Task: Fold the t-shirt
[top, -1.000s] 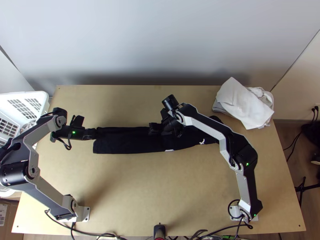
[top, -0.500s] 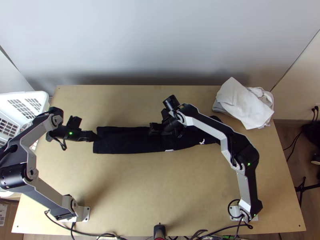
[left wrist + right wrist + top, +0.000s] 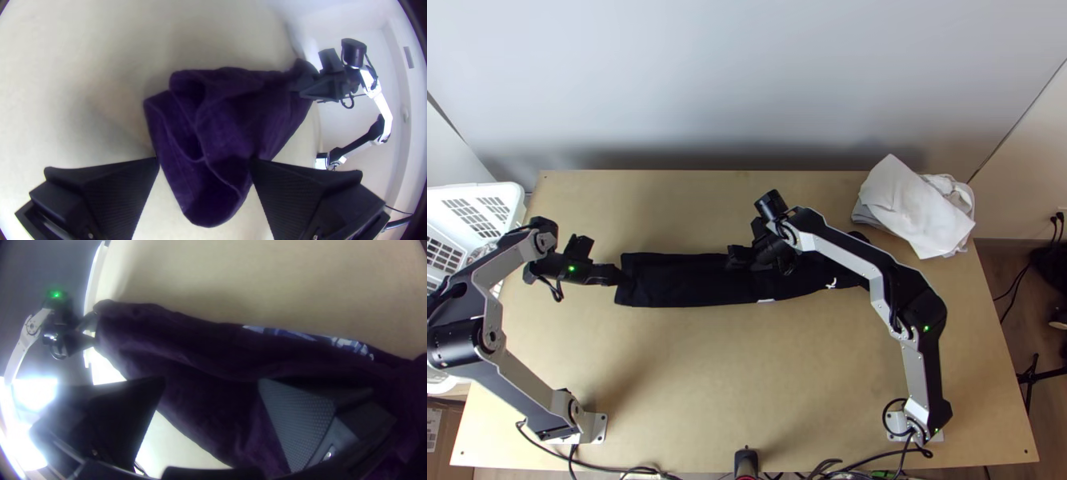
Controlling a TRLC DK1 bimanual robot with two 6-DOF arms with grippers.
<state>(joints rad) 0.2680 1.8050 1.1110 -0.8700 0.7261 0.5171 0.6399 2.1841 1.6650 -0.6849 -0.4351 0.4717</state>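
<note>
Top view. The T-shirt (image 3: 683, 282) was laid as a long, narrow dark strip across the middle of the frame on the table (image 3: 747, 376), apparently folded lengthwise. The left end effector (image 3: 621, 276) was positioned at its left end, presumably so that this end could be taken and brought over. The right end effector (image 3: 733, 258) was placed at mid-length, probably so that the crease of the next fold could be set there. White cloths (image 3: 915, 208) were heaped at upper right and a white basket (image 3: 487, 189) was set at the left edge, both apart from the work.

Left wrist view. The fingers (image 3: 298, 191) were spread to either side of the rumpled, layered end; no pinch was made.

Right wrist view. The fingers (image 3: 298, 422) were likewise parted over the fabric, and a blue-and-white print (image 3: 349, 344) was exposed along one edge.
</note>
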